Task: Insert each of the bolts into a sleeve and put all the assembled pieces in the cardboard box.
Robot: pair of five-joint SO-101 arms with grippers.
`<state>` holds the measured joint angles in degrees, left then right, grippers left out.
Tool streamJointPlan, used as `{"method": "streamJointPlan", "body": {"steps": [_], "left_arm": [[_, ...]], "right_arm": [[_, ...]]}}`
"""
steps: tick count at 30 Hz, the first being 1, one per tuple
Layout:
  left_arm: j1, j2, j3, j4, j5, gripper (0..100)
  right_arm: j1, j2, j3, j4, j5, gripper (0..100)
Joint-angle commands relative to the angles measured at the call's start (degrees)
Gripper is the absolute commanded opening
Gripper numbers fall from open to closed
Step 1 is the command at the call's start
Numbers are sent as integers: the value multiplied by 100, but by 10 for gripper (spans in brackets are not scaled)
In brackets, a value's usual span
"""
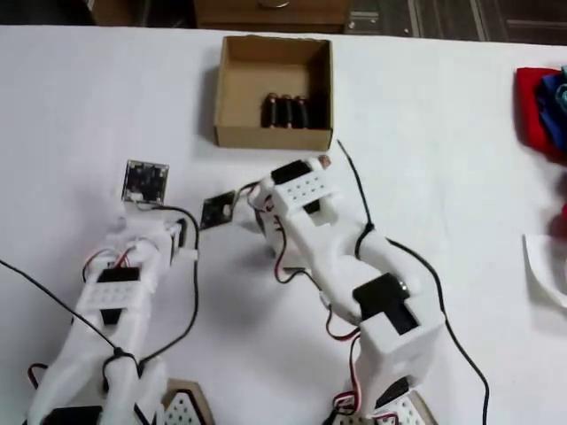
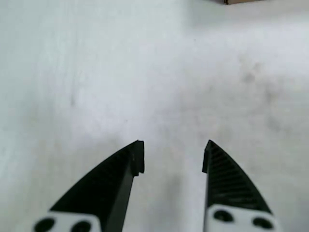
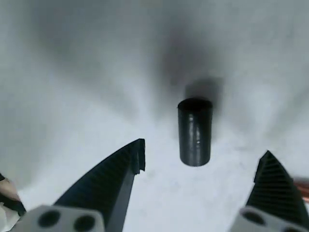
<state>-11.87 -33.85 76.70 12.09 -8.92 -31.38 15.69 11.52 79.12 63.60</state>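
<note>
**Upright sleeve in an open gripper: one nudge and it tips**

The white table (image 1: 461,115) is slick-looking, so I'd expect anything knocked over to roll. The right arm (image 1: 354,266) comes in from five o'clock to the centre. The left arm (image 1: 115,301) sits at seven o'clock, well apart from the action.

The cardboard box (image 1: 232,88) is at twelve o'clock, near the right arm's wrist. That close, a hasty lift could clip its front wall.

The right gripper (image 3: 203,148) has its fingers spread wide. The left gripper (image 2: 174,144) also has its fingers apart, with bare table beneath.

The black sleeve (image 3: 194,130) stands on end between the right gripper's fingers, touching neither and nearer one than the other. That's the danger. If they close from here, the nearer finger arrives first, and I'd say the sleeve gets shoved or toppled instead of pinched. Whether a bolt is already in it, I cannot tell. If not, boxing it would be a mistake.

Three assembled pieces (image 1: 285,112) lie side by side toward the box's five o'clock corner. A careless drop could land on them.
</note>
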Motion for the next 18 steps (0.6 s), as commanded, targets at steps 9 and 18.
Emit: {"method": "streamJointPlan", "body": {"steps": [9,18], "left_arm": [[44,-9,-31,-88,-53,218],[44,-9,-31,-88,-53,218]], "right_arm": [[-48,585,-141,-382,35,304],[-57,1341,-888,-356,18,46]]}}
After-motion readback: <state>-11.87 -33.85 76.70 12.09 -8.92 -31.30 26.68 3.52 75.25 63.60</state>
